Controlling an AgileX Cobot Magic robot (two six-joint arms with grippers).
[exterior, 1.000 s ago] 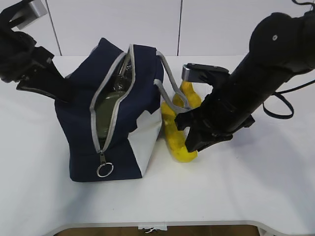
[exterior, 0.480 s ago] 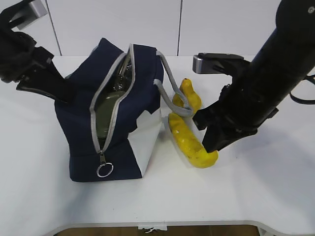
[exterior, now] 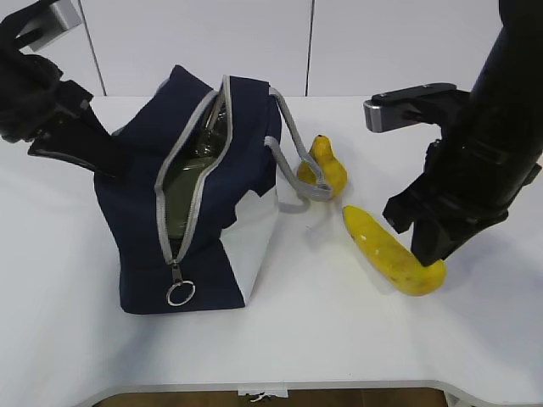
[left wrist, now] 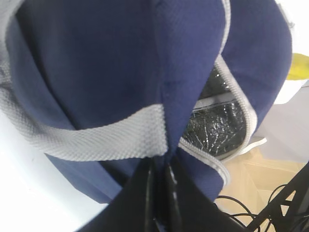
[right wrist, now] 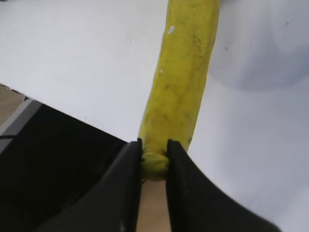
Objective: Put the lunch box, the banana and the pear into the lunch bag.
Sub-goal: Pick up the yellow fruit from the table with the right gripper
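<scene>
Exterior view: the banana has been drawn out from beside the lunch bag, where it lay against the white panel a second ago, and now sits well clear of it on the white bench, its far tip under the right gripper. The pear stays put, off to the side of those jaws toward the bag, touching the grey webbing handle. This suggests the banana is being freed for a lift into the bag; whether it is already off the bench cannot be told here. The zipper stands open, with the ring pull hanging low, and the green lid of the lunch box shows inside, so one of three items appears stowed. The left gripper is at the bag's left side; its jaws are not clearly seen here. Left wrist view: the jaws are pressed together on a fold of navy fabric where the grey webbing ends, holding the lunch bag; beyond them the opening shows a dark, crinkled interior. Right wrist view: the jaws are narrowly apart and clamped on the blunt end of the banana, which runs straight away from them over the bench.
</scene>
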